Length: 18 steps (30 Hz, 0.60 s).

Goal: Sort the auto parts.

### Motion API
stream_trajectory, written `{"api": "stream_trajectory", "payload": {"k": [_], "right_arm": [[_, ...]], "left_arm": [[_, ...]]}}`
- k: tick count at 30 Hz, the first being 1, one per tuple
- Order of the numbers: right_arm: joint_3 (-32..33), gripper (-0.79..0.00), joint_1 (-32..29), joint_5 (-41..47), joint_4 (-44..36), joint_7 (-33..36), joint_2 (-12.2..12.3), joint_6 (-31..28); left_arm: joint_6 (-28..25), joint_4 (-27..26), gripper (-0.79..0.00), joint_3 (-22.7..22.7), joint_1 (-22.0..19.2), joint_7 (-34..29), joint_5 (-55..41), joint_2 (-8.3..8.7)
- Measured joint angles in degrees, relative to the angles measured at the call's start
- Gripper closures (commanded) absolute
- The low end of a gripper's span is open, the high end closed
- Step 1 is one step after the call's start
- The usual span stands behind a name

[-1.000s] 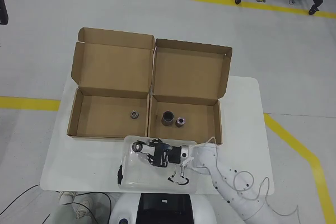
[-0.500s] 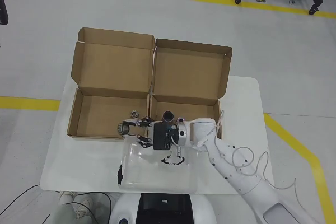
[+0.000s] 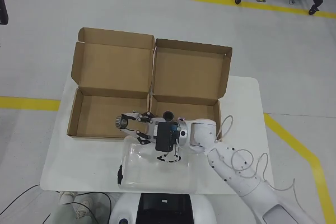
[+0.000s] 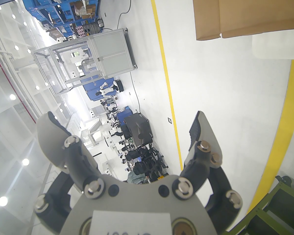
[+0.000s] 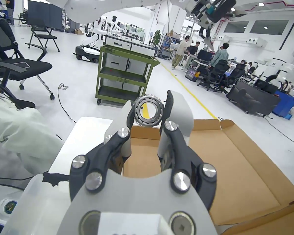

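Note:
My right gripper (image 3: pixel 126 121) is shut on a ring-shaped metal bearing (image 3: pixel 123 121), held high above the left cardboard box (image 3: pixel 95 115). In the right wrist view the bearing (image 5: pixel 149 110) sits pinched between the fingertips of the right gripper (image 5: pixel 148 114), with the box floor (image 5: pixel 205 172) beyond. The right cardboard box (image 3: pixel 199 120) holds a dark cylinder (image 3: pixel 168 116) and a small part (image 3: pixel 181 119). My left gripper (image 4: pixel 123 118) is open and empty, raised off the table and facing the room.
A clear plastic tray (image 3: pixel 143 173) lies at the table's near edge, with a small black piece (image 3: pixel 119 175) at its left side. Both box lids stand open at the back. The white table (image 3: pixel 241 112) has bare room to the right.
The right gripper has lifted the bearing out of the clear tray and raised it high above the table.

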Motion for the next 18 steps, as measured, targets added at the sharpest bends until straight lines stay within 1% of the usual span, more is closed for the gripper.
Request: {"api": "stream_trajectory", "payload": {"k": [4, 10, 15, 18], "right_arm": [[0.75, 0.0, -1.2, 0.86, 0.37, -0.2, 0.05, 2.58], [3.01, 0.0, -4.21, -0.06, -0.87, -1.45, 0.96, 3.99], [4.94, 0.0, -6.86, -0.74, -2.87, -2.3, 1.83, 3.93], [5.53, 0.0, -7.53, -0.76, -2.91, -2.24, 2.19, 2.58]], "left_arm": [[0.0, 0.0, -0.785, 0.0, 0.0, 0.0, 0.0, 0.0], [0.0, 0.0, -0.785, 0.0, 0.0, 0.0, 0.0, 0.0], [0.0, 0.0, -0.785, 0.0, 0.0, 0.0, 0.0, 0.0], [0.0, 0.0, -0.785, 0.0, 0.0, 0.0, 0.0, 0.0]]}}
